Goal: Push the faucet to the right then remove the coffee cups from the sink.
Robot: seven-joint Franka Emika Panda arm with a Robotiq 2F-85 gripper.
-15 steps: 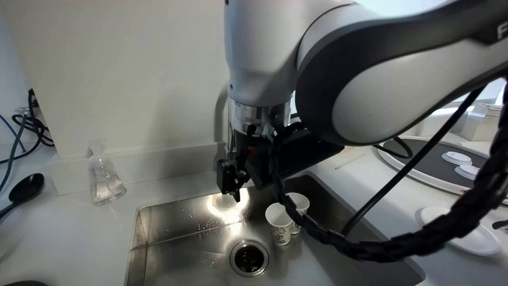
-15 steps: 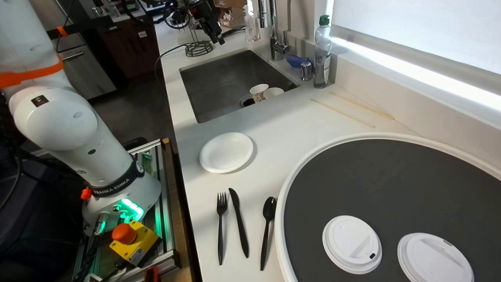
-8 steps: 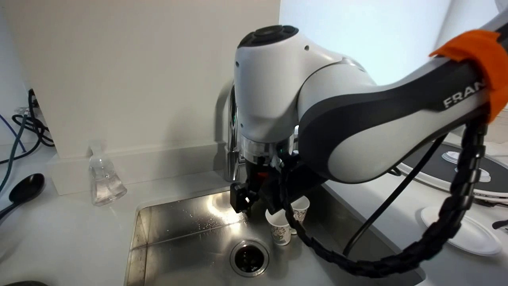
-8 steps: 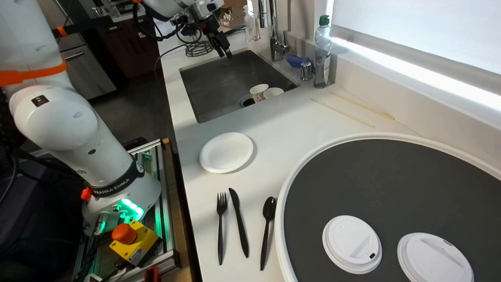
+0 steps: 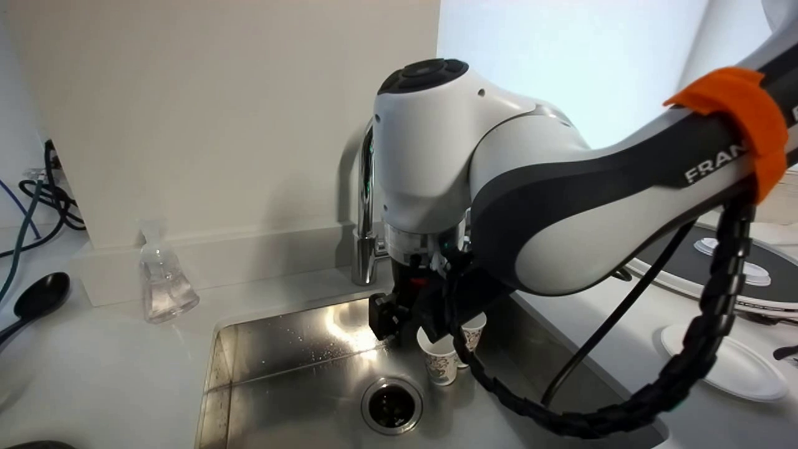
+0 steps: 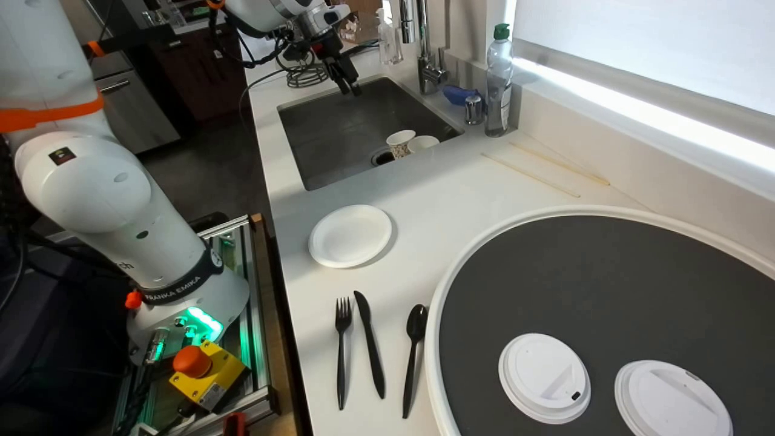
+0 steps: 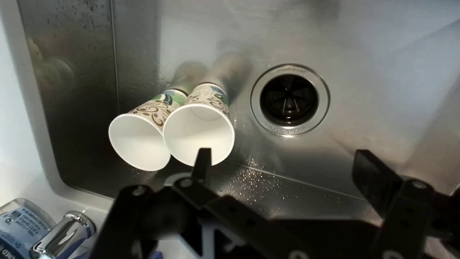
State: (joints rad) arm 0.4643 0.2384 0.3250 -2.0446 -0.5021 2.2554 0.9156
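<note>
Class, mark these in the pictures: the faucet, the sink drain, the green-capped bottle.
Faucet [image 5: 365, 206]: in an exterior view, on its upright chrome neck.
Drain [image 7: 289, 100]: in the wrist view, on its dark centre.
Green-capped bottle [image 6: 499, 82]: in an exterior view, on its clear side.

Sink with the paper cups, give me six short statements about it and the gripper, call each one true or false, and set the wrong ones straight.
1. The gripper is open. True.
2. Two paper cups stand in the sink. True.
3. The cups are stacked one inside the other. False: they stand side by side.
4. The drain is uncovered. True.
5. The cups are plain white outside. False: they are patterned.
6. The gripper is holding one of the cups. False: it holds nothing.
</note>
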